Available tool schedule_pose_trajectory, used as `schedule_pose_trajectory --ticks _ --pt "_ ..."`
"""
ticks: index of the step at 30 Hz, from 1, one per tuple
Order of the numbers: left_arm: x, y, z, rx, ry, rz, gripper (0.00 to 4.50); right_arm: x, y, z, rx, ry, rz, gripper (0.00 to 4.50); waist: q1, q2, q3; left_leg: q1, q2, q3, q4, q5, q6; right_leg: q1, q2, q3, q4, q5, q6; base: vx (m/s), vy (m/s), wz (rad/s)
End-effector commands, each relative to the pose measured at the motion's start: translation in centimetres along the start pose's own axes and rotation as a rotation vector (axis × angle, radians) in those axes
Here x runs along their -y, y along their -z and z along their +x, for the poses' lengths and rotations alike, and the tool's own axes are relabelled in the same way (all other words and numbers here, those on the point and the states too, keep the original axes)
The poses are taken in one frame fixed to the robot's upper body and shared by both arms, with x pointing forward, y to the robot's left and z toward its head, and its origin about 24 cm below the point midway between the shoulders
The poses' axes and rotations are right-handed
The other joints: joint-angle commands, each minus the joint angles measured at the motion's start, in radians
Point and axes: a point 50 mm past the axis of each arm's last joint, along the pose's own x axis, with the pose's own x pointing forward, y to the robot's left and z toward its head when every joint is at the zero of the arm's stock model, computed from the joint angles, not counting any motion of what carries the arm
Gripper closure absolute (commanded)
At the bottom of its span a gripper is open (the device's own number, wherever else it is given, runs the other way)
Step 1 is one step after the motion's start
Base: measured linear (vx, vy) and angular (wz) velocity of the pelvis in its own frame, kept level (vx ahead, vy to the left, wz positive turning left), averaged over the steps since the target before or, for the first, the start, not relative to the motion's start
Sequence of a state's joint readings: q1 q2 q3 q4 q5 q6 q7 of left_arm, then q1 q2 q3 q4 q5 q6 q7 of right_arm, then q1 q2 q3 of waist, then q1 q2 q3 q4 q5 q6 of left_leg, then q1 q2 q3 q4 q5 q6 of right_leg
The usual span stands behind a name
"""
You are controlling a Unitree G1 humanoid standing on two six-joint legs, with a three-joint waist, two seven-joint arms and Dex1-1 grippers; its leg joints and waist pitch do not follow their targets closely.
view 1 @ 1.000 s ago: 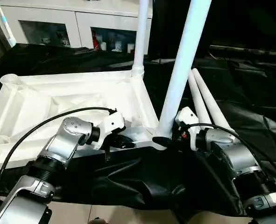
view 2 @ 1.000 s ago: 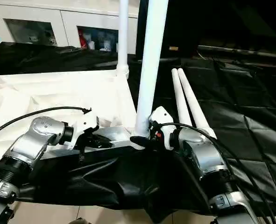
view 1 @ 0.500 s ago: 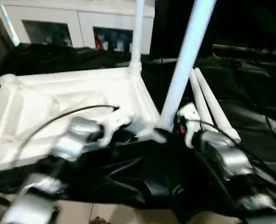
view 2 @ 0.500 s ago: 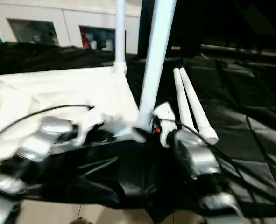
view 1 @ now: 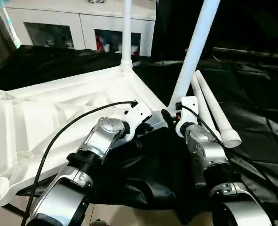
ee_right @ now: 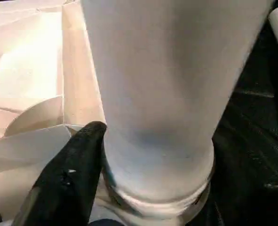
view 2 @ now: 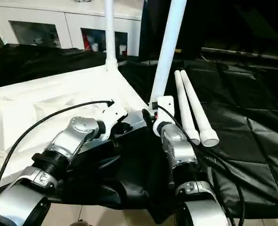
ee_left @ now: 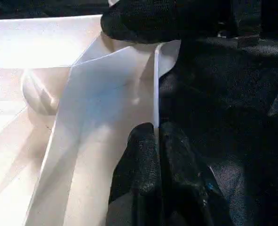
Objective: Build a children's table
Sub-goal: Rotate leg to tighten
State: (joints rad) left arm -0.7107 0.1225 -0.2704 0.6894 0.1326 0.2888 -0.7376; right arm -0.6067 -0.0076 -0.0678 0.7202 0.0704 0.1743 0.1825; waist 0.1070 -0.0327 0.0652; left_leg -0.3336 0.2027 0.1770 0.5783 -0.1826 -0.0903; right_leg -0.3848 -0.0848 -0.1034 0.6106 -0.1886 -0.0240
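The children's table top (view 1: 44,117) lies upside down, ribbed underside up. One white leg (view 1: 126,33) stands in its far right corner socket. A second leg (view 1: 197,44) rises, tilted, from the near right corner. My right gripper (view 1: 170,114) is shut on this leg's base just above the socket; in the right wrist view one black finger (ee_right: 70,183) lies against the leg (ee_right: 167,94), and the other finger is hidden behind it. My left gripper (view 1: 147,127) is shut on the top's thin near rim (ee_left: 155,84), right beside that corner.
Two loose white legs (view 1: 214,110) lie side by side on the black cloth (view 1: 251,94) to the right of my right arm. A white cabinet (view 1: 73,28) with glass doors stands behind the table. The cloth hangs over the near edge below my forearms.
The view has hardly shifted, but the table top has been turned. My forearms point more forward. Both grippers stay at the near right corner, on the rim and the leg's base.
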Motion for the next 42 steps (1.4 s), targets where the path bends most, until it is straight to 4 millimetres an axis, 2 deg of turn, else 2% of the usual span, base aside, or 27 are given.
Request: schedule_pose_trajectory --ticks 1,6,8,9,12,13,16,23,26,27,35,37,42 --pt "0.8 -0.9 0.6 0.046 0.031 0.028 4.50 -3.9 0.3 0.5 -0.028 -0.196 -0.025 0.87 -0.003 -0.003 -0.063 -0.003 0.028 -0.013 -0.075 -0.250 0.009 0.035 -0.079 0.061 -0.100 -0.397 -0.103 0.000 0.000 0.00" --pt "0.1 0.1 -0.7 0.046 0.072 0.034 4.50 -2.6 -0.4 -0.1 -0.010 -0.296 -0.111 0.87 -0.009 -0.004 -0.066 -0.012 0.029 -0.012 -0.074 -0.208 0.022 0.041 -0.077 0.062 -0.091 -0.332 -0.119 0.000 0.000 0.00" --pt "-0.3 0.6 -1.3 0.041 0.089 0.043 4.50 -1.7 -0.6 -0.7 -0.009 -0.347 -0.157 0.87 -0.009 -0.004 -0.071 -0.016 0.030 -0.011 -0.070 -0.172 0.031 0.046 -0.076 0.063 -0.082 -0.268 -0.136 0.000 0.000 0.00" --pt "-0.5 0.7 -1.6 0.044 0.102 0.048 4.50 -1.3 -0.7 -0.9 -0.011 -0.370 -0.180 0.87 -0.008 -0.005 -0.074 -0.019 0.029 -0.011 -0.067 -0.139 0.042 0.050 -0.074 0.063 -0.075 -0.206 -0.150 0.000 0.000 0.00" --pt "-1.0 1.2 -2.8 0.051 0.152 0.060 4.50 -0.1 -0.7 -2.1 -0.036 -0.463 -0.265 0.87 -0.009 -0.005 -0.080 -0.025 0.028 -0.008 -0.057 -0.069 0.070 0.052 -0.070 0.063 -0.058 -0.075 -0.189 0.000 0.000 0.00" --pt "-1.1 1.3 -3.2 0.054 0.174 0.068 4.50 0.2 -0.6 -2.5 -0.049 -0.498 -0.285 0.87 -0.006 -0.004 -0.078 -0.025 0.027 -0.007 -0.057 -0.064 0.083 0.052 -0.069 0.062 -0.057 -0.053 -0.194 0.000 0.000 0.00" --pt "-1.0 1.3 -4.5 0.097 0.285 0.100 4.50 0.9 -0.7 -4.0 -0.074 -0.624 -0.330 0.87 -0.006 -0.004 -0.075 -0.023 0.029 -0.006 -0.058 -0.093 0.092 0.051 -0.072 0.063 -0.061 -0.082 -0.201 0.000 0.000 0.00" --pt "-0.7 1.7 -6.0 0.086 0.381 0.121 4.50 1.4 -1.0 -5.6 -0.093 -0.744 -0.359 0.87 -0.003 -0.001 -0.071 -0.016 0.036 -0.006 -0.062 -0.141 0.069 0.043 -0.072 0.064 -0.065 -0.149 -0.210 0.000 0.000 0.00" --pt "-0.7 2.0 -6.4 0.080 0.398 0.124 4.50 1.3 -0.8 -6.3 -0.119 -0.804 -0.361 0.87 0.007 -0.002 -0.072 -0.015 0.036 -0.005 -0.061 -0.133 0.066 0.044 -0.071 0.065 -0.065 -0.152 -0.201 0.000 0.000 0.00" --pt "-0.6 2.1 -6.5 0.078 0.404 0.123 4.50 1.3 -0.8 -6.5 -0.125 -0.819 -0.357 0.87 0.008 -0.005 -0.071 -0.017 0.035 -0.005 -0.062 -0.131 0.065 0.045 -0.071 0.064 -0.064 -0.154 -0.198 0.000 0.000 0.00" --pt "-0.4 2.2 -6.7 0.071 0.418 0.119 4.50 1.3 -0.2 -6.5 -0.153 -0.806 -0.364 1.33 0.010 -0.007 -0.074 -0.018 0.033 -0.005 -0.059 -0.111 0.060 0.045 -0.071 0.064 -0.061 -0.150 -0.191 0.000 0.000 0.00" --pt "-0.4 2.2 -6.6 0.072 0.418 0.119 4.50 1.4 -0.2 -6.3 -0.155 -0.794 -0.365 1.60 0.010 -0.006 -0.075 -0.018 0.032 -0.005 -0.058 -0.107 0.060 0.045 -0.070 0.064 -0.061 -0.147 -0.190 0.000 0.000 0.00" --pt "-0.4 2.2 -6.6 0.073 0.416 0.120 4.50 1.4 -0.1 -6.3 -0.160 -0.788 -0.368 1.76 0.010 -0.006 -0.075 -0.019 0.031 -0.005 -0.057 -0.108 0.060 0.046 -0.070 0.063 -0.060 -0.146 -0.190 0.000 0.000 0.00"
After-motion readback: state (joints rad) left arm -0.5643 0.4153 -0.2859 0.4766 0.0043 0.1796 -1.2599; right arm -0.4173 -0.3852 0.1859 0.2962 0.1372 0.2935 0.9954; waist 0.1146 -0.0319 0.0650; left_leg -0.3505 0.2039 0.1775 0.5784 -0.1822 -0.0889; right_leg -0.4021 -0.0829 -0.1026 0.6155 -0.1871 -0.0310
